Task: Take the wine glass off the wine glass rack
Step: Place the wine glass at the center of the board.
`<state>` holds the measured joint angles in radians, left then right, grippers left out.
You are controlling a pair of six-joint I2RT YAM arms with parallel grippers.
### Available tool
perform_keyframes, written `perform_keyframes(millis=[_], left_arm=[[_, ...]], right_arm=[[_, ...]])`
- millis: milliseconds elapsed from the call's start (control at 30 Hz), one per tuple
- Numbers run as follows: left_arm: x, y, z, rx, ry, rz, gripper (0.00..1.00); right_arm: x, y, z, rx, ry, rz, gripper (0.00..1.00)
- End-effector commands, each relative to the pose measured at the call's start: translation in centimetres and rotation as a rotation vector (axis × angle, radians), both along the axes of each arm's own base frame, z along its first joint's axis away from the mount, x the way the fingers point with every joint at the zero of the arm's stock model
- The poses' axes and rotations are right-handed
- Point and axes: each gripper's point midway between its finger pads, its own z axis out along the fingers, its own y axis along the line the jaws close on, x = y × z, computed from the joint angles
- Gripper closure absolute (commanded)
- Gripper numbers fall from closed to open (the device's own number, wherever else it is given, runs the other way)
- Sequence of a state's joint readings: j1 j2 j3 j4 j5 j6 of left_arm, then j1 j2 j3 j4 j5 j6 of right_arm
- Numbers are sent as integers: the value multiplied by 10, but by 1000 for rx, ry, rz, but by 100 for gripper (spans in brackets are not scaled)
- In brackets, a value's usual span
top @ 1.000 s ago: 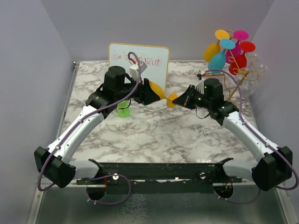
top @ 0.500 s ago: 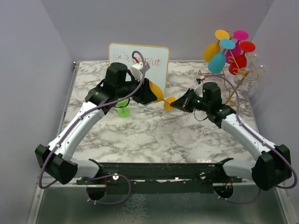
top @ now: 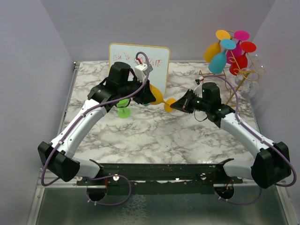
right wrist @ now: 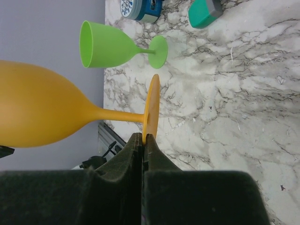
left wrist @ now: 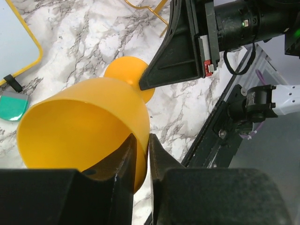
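– Left gripper [left wrist: 140,147] pinches the rim of the orange wine glass [left wrist: 84,126], one finger inside the bowl and one outside. And the other?
– Right gripper [right wrist: 143,138] is pressed onto the edge of the glass's foot. The glass is held sideways between them above the table [top: 154,136], off the wine glass rack [top: 236,86] and well to its left.
– Count things, biggest first.
– One marble table. Two arms: left arm [top: 79,126], right arm [top: 243,129]. One whiteboard [top: 159,58] at the back, one gold rack at the back right. Four coloured glasses [top: 218,61] hang on it: yellow, teal, magenta, red. The clear ones beside them are too faint to count. One green glass [right wrist: 105,47] sits on the table, partly hidden by the left arm. One teal block [right wrist: 204,11] lies near the whiteboard.
– Different from a second ago?
– The left wrist has turned a little but barely moved, and covers about as much of the green glass. The orange glass sits slightly lower in the top view, and the right wrist has followed.
– The arms?
– Both reach forward from their bases, elbows out, forearms bent inward so the wrists face each other mid-table.
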<state>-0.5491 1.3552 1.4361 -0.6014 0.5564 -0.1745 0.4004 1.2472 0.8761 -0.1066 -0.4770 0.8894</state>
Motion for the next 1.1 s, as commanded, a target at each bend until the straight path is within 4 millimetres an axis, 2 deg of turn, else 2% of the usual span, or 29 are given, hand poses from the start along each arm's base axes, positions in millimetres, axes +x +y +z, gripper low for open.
perform_keyframes(millis=[0,133,233,300,400,533,767,1067], left_arm=[[0,4,4,23,-9,10,87],[1,4,5,27,-14,12,100],[1,4,2,34,-8,11,100],[2,5,-1,41,-4,14,100],[3,7,-5,59,-1,23,100],[5,10,-10,86,1,36,100],[18,22,-37,204,43,97,100],[41,29,-73,359,115,153,100]], right_arm=[[0,4,5,9,-24,31,99],[-2,5,2,10,-19,38,97],[-3,6,1,14,-13,48,93],[-3,6,1,12,-10,52,86],[-3,5,4,15,-24,44,68],[0,3,7,6,-41,30,52],[7,-15,11,-116,-68,-43,48],[12,-40,43,-205,-163,-147,47]])
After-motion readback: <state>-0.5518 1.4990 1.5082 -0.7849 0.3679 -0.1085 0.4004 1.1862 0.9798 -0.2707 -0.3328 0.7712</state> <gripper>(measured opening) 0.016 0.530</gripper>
